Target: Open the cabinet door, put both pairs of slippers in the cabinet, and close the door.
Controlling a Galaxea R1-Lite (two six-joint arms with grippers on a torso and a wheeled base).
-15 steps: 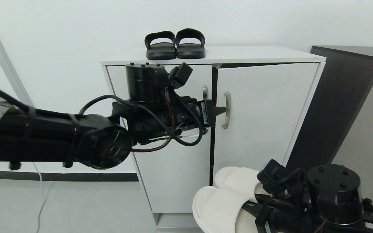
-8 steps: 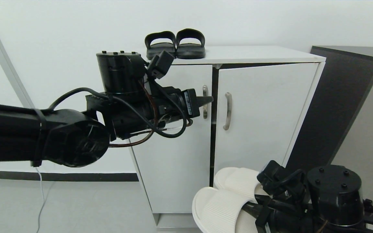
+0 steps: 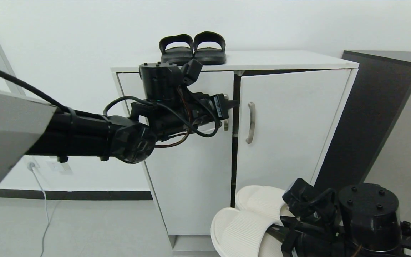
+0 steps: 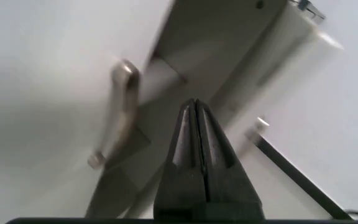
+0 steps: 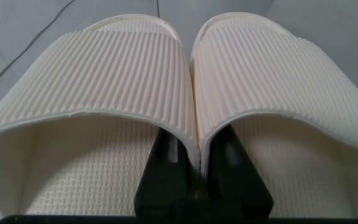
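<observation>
A white two-door cabinet (image 3: 191, 185) stands ahead. Its right door (image 3: 287, 125) sits slightly ajar, with a dark gap along the top. A pair of black slippers (image 3: 192, 48) rests on the cabinet top. My left gripper (image 3: 233, 104) is shut and empty, its tip at the upper end of the left door's handle (image 3: 226, 121), beside the gap between the doors. In the left wrist view the shut fingers (image 4: 196, 124) point at that gap, next to the handle (image 4: 120, 112). Low at the right, my right gripper (image 5: 194, 158) is shut on the white slippers (image 3: 244, 221), pinching their inner sides (image 5: 191, 93) together.
The right door's handle (image 3: 250, 122) lies just right of the gap. A dark grey cabinet (image 3: 380, 117) stands against the white one's right side. A white cable (image 3: 45, 207) hangs down the wall at the left, above grey floor.
My left gripper has left the right door's handle, moving left and up to the left door's handle. The right arm and the white slippers have stayed put.
</observation>
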